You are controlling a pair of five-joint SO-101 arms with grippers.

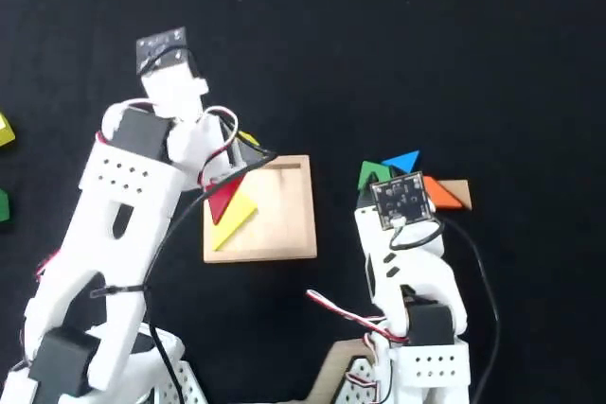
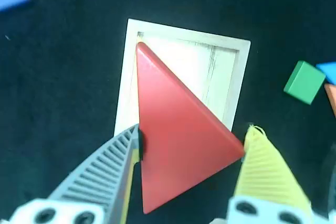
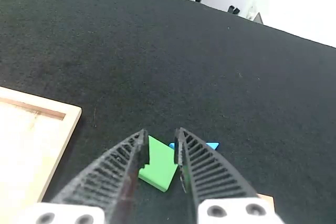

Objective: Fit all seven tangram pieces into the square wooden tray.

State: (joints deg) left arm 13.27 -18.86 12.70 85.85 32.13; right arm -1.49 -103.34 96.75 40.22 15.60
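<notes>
Here, your left end effector [image 2: 193, 128] pinches the red triangle [image 2: 173, 145] well above the tray [image 2: 127, 77], tip towards its far corner, long edge seemingly on the diagonal above the yellow triangle [image 1: 235, 219].

The square wooden tray [image 1: 284, 210] holds a yellow triangle [image 1: 237, 219], with a large red triangle [image 2: 178, 145] raised over it. A green piece [image 1: 371, 175], blue piece [image 1: 405, 160] and orange piece [image 1: 445, 194] cluster near the tray.
</notes>
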